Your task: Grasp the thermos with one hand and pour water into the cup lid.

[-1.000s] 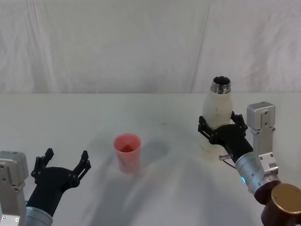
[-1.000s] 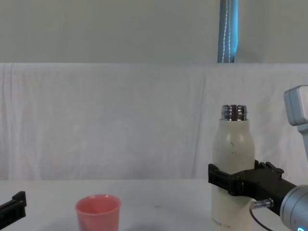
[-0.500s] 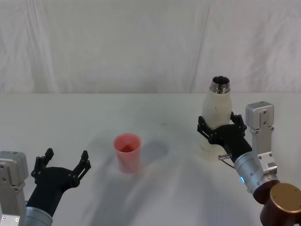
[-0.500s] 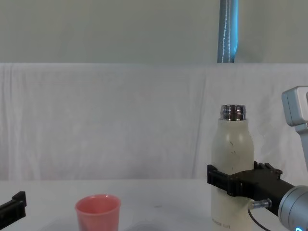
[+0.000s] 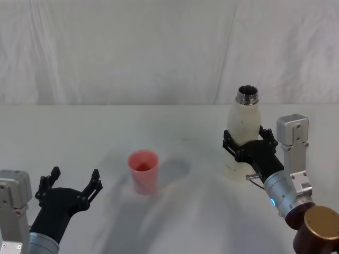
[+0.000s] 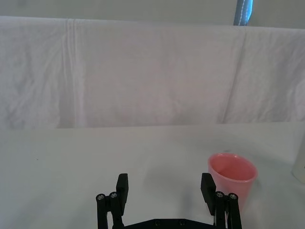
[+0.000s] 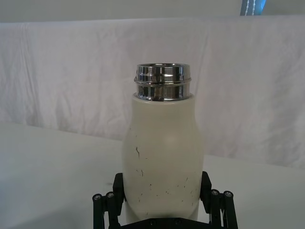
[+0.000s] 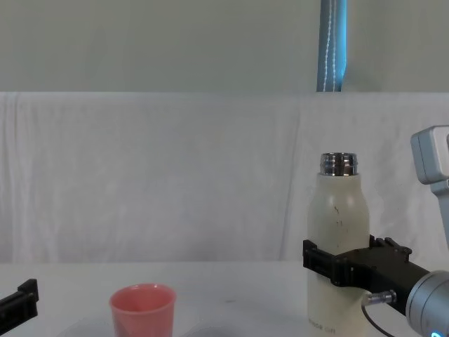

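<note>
White cloth covers the table [image 5: 175, 121] and hangs as a backdrop [image 5: 132, 47] behind it. On the right side, the right gripper [image 5: 249, 144] reaches forward from the near edge, its arm angled up toward the thermos [image 5: 242, 127], and its 2 black fingers [image 7: 109, 202] are clamped on either side of the bottle's lower body. The chest view shows that grip about a third of the way up the bottle, which stands upright; whether its base touches the table cannot be told.

The thermos is cream-white and matte with rounded shoulders, a shiny threaded steel neck [image 7: 163, 82] and an open mouth. Small dark scuffs dot its body in the right wrist view, and tiny grey lettering sits near its base in the chest view.

Over on the left, the left gripper [image 5: 71, 182] rests low by the near edge, fingers [image 6: 122, 186] spread apart and holding nothing. Just beyond and to its right stands the cup lid [image 5: 143, 170], a small pink tapered cup, upright with its open rim up, well apart from the thermos.
</note>
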### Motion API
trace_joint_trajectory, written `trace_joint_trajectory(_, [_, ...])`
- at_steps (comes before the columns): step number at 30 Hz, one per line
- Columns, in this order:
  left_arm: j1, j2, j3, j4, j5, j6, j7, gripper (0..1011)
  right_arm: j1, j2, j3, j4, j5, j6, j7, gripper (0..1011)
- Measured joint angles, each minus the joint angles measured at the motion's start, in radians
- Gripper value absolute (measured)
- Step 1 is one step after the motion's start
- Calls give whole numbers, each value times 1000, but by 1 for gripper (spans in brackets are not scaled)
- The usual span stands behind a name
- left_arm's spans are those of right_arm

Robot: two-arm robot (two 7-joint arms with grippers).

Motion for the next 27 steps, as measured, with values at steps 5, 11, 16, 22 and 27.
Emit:
trace_joint_trajectory(5, [0,0,0,0,0,0,0,1001,0,0,0,0,0,0,0,955])
trace_joint_trajectory(11, [0,0,0,0,0,0,0,1001,0,0,0,-1,0,-1,0,955])
trace_joint_trajectory(16, [0,0,0,0,0,0,0,1001,0,0,0,-1,0,-1,0,955])
trace_joint_trajectory(22, [0,0,0,0,0,0,0,1001,-3,4,-2,-12,-1,-1,3,955])
trace_joint_trajectory(27, [0,0,0,0,0,0,0,1001,-13,23,-19,-37,-33,-28,4,955])
